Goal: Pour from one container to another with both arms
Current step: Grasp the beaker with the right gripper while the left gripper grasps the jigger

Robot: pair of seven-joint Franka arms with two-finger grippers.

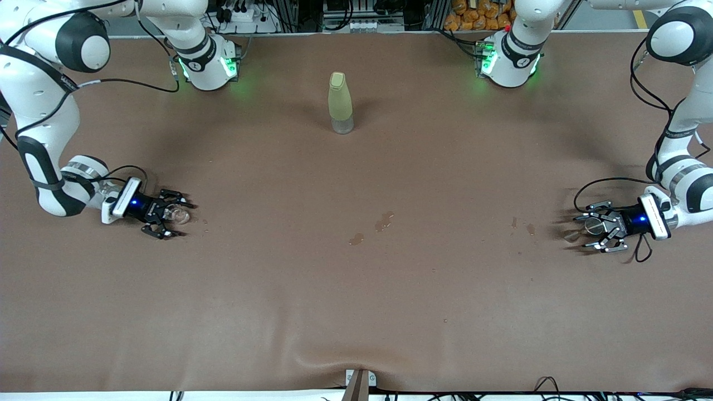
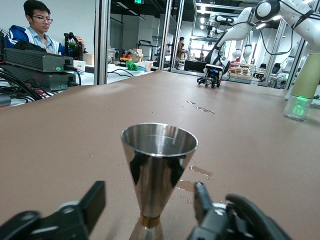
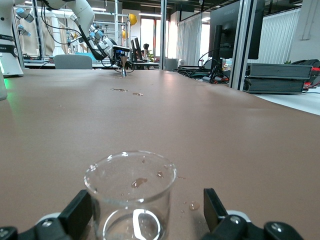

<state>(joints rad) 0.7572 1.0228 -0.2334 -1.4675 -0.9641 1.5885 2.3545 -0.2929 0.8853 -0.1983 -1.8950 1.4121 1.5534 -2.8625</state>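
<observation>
Left tool stands apart around the slippery silver cup; right tool apart around the fragile glass cup. Grip mid-body.

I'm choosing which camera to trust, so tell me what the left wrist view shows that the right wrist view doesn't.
Left wrist only: the silver metal cup close up, standing between the left gripper's open fingers. Right wrist only: the clear glass cup between the right gripper's open fingers. Both: the brown table with wet spots.

Yellow-green bottle on table
</observation>
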